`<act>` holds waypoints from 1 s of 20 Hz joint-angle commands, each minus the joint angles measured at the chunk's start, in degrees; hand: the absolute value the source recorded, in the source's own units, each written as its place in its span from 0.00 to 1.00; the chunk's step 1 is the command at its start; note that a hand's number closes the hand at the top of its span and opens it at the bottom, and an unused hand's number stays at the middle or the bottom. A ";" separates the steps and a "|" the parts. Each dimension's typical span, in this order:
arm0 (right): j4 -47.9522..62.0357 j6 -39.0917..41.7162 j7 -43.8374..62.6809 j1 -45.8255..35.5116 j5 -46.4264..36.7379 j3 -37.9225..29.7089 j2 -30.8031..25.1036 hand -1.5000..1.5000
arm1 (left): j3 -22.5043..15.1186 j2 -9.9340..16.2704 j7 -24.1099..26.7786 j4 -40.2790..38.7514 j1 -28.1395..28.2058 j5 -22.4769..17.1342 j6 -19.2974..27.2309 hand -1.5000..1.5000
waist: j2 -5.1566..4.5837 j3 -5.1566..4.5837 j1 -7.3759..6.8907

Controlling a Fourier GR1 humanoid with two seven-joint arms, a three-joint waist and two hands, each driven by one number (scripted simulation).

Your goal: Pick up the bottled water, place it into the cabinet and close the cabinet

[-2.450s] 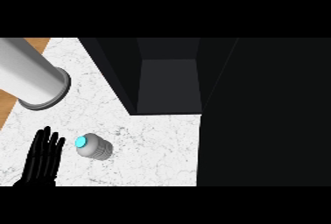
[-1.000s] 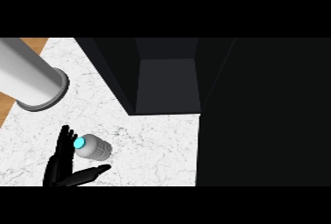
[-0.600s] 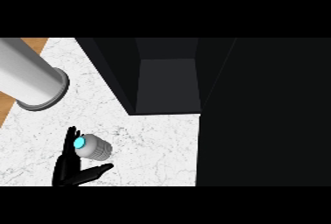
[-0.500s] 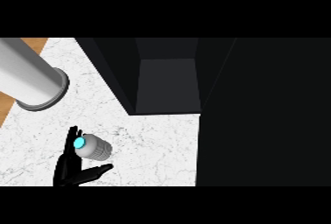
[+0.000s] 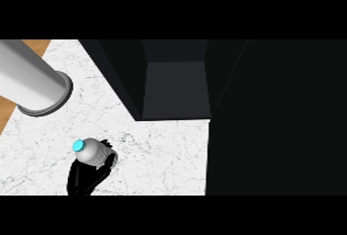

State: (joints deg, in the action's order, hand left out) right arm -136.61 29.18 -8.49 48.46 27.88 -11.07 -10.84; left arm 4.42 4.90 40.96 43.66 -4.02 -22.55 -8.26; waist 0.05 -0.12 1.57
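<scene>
Largest in the head view: a dark cabinet (image 5: 271,114) filling the right and top, door swung open, grey interior floor visible at upper middle. Below and left of it, a white marbled counter (image 5: 163,156), with a strip of wooden floor showing past its left edge. Next in size, a big grey cylinder (image 5: 30,87) lying across the upper-left corner, well apart from the task's thing. Then the left hand (image 5: 86,176), black, rising from the lower edge with fingers curled up round the lower side of the bottled water (image 5: 91,153). Smallest, that bottle itself: grey-white body, cyan cap on top, seen almost end-on, standing or just lifted near the counter's lower left, well short of the cabinet opening; contact with the counter impossible to judge from above. Right hand nowhere in view. Likely handling: rigid plastic, smooth and round, so prone to slipping or rolling within the grasp; moderately heavy if full, top-heavy when tilted. Best taken round the mid-body, below the cap, kept upright on the way into the cabinet.
</scene>
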 commanded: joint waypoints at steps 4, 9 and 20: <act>-12.54 -3.80 4.81 1.92 5.29 -0.21 0.39 0.00 | -0.42 -2.10 1.46 -1.09 -2.04 -1.02 -4.25 1.00 | -0.06 0.00 -0.88; -10.32 -1.58 2.18 3.31 6.47 -2.40 -0.49 0.00 | 3.36 6.12 1.19 -6.06 -5.46 -3.04 -12.10 1.00 | -0.03 -0.02 -0.35; -11.20 -2.71 2.70 4.41 8.86 -4.79 -2.00 0.00 | 1.50 7.79 3.38 -4.46 -8.59 0.82 -11.36 1.00 | 0.09 0.06 -0.75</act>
State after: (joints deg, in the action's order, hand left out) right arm -136.03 28.41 -10.22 49.02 30.39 -14.11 -13.56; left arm 7.19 12.98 43.02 37.51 -12.85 -23.15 -19.12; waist 0.02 -0.11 0.87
